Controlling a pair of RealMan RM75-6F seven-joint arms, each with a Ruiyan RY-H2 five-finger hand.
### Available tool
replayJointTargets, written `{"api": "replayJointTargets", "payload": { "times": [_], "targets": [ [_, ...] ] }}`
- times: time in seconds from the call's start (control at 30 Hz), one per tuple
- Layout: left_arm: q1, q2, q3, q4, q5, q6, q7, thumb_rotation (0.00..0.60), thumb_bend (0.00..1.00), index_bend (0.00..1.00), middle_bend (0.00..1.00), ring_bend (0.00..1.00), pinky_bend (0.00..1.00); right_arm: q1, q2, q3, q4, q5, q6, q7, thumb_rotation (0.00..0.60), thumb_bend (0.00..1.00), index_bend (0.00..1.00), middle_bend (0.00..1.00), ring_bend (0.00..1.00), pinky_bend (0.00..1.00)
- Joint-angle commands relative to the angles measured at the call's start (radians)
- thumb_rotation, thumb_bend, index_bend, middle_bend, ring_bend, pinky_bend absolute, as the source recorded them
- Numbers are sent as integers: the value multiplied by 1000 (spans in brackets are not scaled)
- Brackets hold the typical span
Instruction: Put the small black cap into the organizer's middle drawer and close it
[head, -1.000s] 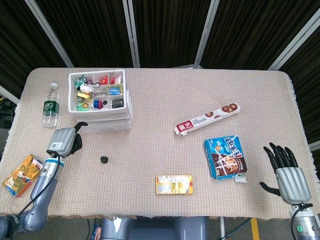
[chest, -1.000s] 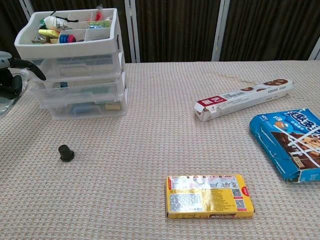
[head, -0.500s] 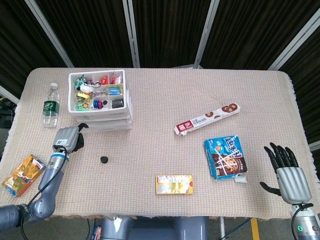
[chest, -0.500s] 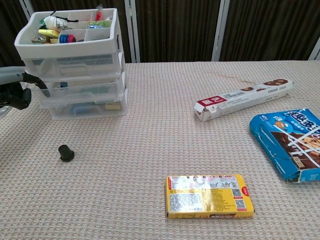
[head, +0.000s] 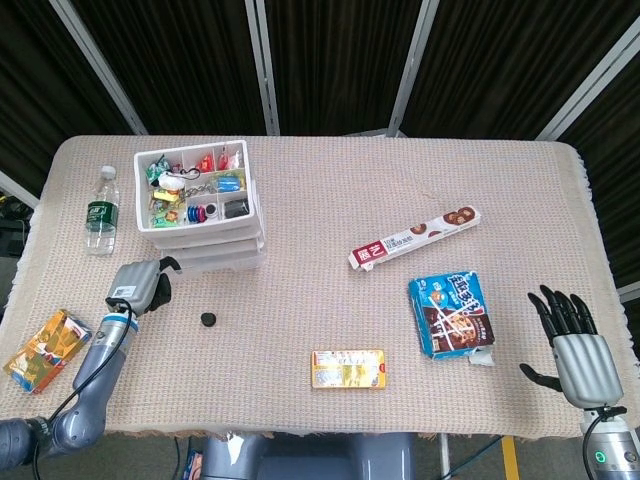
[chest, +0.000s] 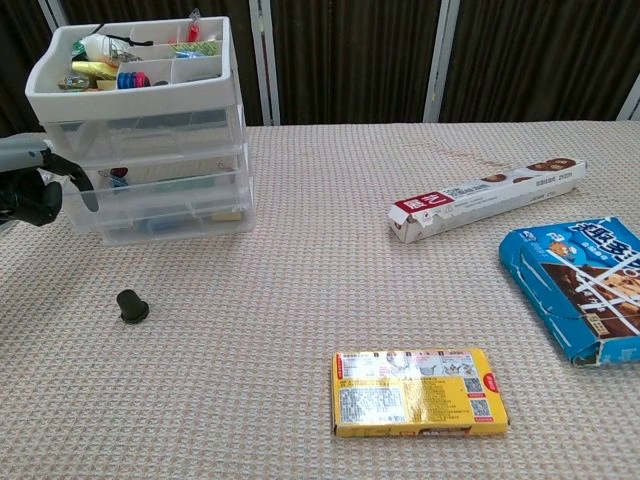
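1. The organizer (chest: 150, 130) sits at the table's far left; pull its middle drawer (chest: 165, 185) straight out, steadying the stack
2. The left hand (head: 138, 283) is at that drawer's front corner, fingers curled; whether it grips anything, I cannot tell
3. The right hand (head: 572, 345) rests spread, empty
4. The cap (chest: 131, 305) lies loose just before the organizer

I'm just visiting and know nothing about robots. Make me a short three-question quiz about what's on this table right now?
1. True or false: the small black cap lies on the table, outside the organizer.
2. Which hand is near the organizer: A) left hand B) right hand?
3. Fill in: the box nearest the table's front edge is mostly ____.

Key: 1 true; 2 A; 3 yellow.
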Motion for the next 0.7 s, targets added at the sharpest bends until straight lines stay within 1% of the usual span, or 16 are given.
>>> {"api": "replayJointTargets", "payload": {
  "times": [0.03,0.4,0.7],
  "targets": [
    [10,11,13,-16,19,2,-11,600,979,383,987,870,761,0,0,0,0,1,-1,-1,600,0,73,0,0,0],
    [39,44,54,-72,85,10,-45,600,980,373,986,870,761,0,-1,1,0,0,0,-3,600,0,73,0,0,0],
    [52,57,73,-103,125,16,-66,600,979,359,986,870,761,0,-1,1,0,0,1,-3,600,0,74,0,0,0]
  ]
}}
